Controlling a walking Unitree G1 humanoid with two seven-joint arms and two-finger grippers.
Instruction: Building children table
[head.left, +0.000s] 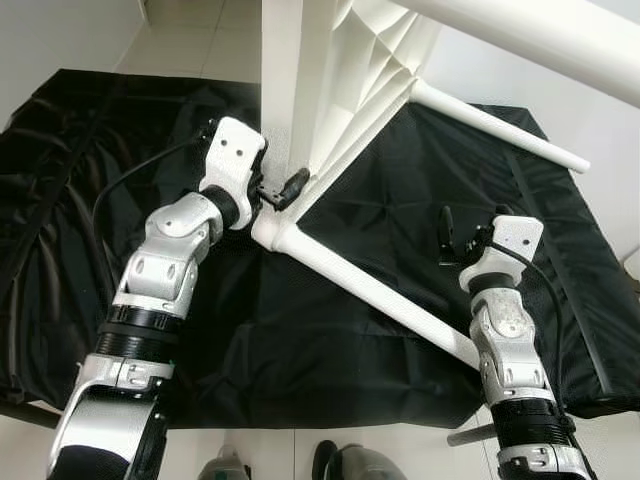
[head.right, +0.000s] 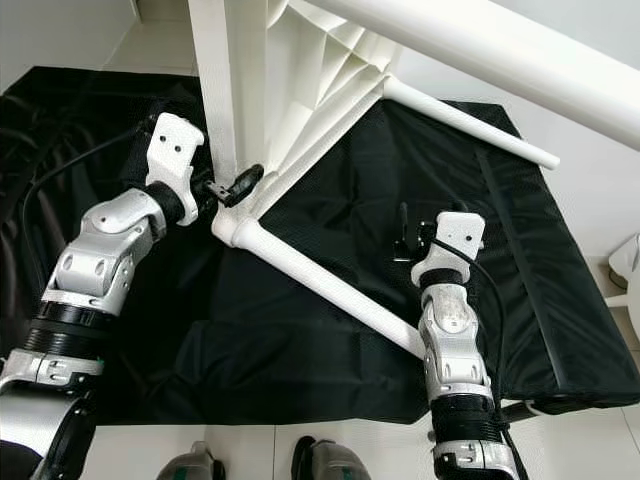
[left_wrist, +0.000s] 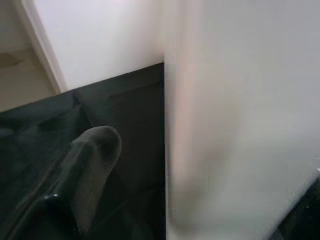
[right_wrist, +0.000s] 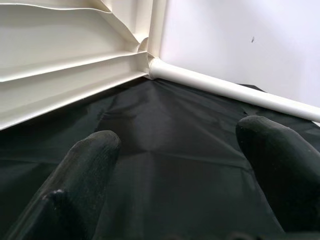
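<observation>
nearest the camera, the right gripper (head.left: 458, 240) hovers with fingers spread and empty above the black sheet (head.left: 330, 330), just beside the near table leg (head.left: 370, 290). farther in, the left gripper (head.left: 282, 190) appears open around the rim of the white table (head.left: 330, 90), which stands tilted on its side on the sheet, another leg (head.left: 500, 128) beyond. best done by keeping the rim steady while the free gripper works the leg at its socket.
</observation>
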